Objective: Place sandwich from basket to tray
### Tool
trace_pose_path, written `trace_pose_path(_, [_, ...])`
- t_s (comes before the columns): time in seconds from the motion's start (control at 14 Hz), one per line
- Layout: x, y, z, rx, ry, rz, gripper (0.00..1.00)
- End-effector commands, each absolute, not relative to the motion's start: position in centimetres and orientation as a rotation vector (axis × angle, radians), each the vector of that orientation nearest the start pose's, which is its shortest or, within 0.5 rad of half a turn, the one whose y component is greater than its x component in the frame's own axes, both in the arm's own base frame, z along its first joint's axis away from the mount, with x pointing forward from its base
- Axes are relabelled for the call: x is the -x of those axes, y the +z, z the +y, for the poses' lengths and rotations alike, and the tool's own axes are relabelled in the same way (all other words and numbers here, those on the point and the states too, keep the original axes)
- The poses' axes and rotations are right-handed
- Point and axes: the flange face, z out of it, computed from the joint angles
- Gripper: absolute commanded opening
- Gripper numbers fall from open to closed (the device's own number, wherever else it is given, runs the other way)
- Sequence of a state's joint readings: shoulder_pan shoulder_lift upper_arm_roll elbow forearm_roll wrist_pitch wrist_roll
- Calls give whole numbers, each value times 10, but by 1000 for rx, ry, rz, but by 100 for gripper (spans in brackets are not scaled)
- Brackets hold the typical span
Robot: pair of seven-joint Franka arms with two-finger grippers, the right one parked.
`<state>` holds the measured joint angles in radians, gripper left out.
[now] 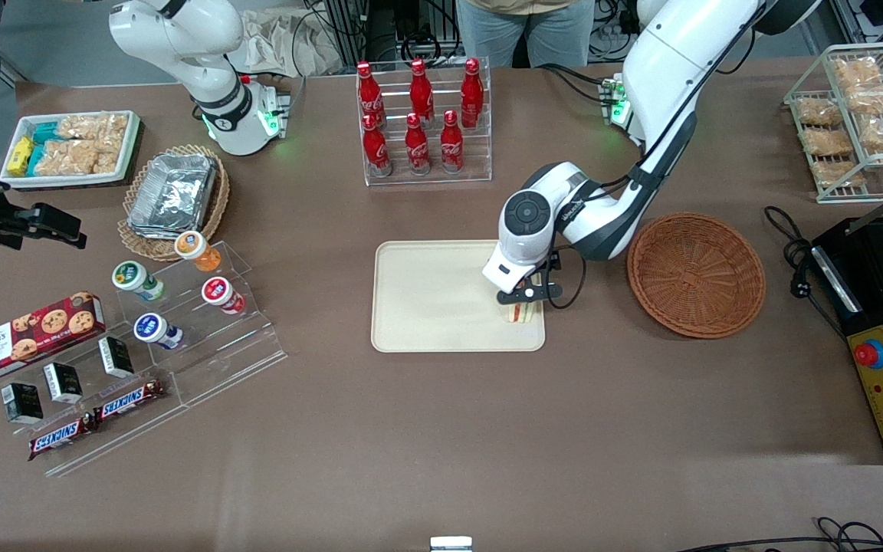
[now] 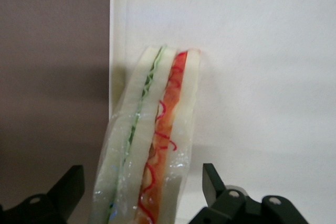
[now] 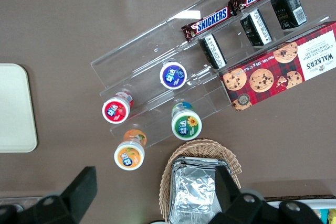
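The sandwich (image 1: 522,313) stands on its edge on the cream tray (image 1: 441,299), near the middle of the tray's edge toward the basket. In the left wrist view the sandwich (image 2: 152,145) shows white bread with green and red filling under clear wrap, resting on the tray (image 2: 262,77) close to its rim. My left gripper (image 1: 524,295) is directly above the sandwich. In the left wrist view the gripper (image 2: 142,174) is open, with one finger on each side of the sandwich and a small gap at both. The reddish-brown basket (image 1: 696,274) sits empty beside the tray.
A clear rack of red bottles (image 1: 420,123) stands farther from the front camera than the tray. Toward the parked arm's end are an acrylic stand with cups (image 1: 181,307), snack bars, a cookie box (image 1: 31,326) and a tan basket of foil containers (image 1: 173,195).
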<state>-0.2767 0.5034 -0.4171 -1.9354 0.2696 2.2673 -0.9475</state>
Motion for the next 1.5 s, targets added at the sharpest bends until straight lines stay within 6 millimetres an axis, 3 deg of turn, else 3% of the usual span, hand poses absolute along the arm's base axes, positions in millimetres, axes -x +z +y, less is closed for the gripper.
trace_pose_path(0.0, [-522, 323, -350, 3058, 99, -303, 100])
trace_pose_path(0.14, [-542, 378, -345, 3056, 167, -234, 100])
trace_pose_path(0.36, [-584, 443, -295, 3124, 216, -281, 100])
trace_pose_path(0.71, [-604, 529, -205, 3209, 59, -351, 100])
trace_pose_path(0.86, [-592, 571, -170, 3218, 15, -352, 100])
trace_pose_path(0.93, [-590, 584, -143, 3200, -5, -373, 100])
trace_pose_path(1.14, [-557, 629, -89, 3193, -43, -326, 100])
trace_pose_path(1.29, [-527, 647, -74, 3204, -70, -301, 100])
trace_pose_path(1.43, [-508, 651, -67, 3201, -77, -277, 100])
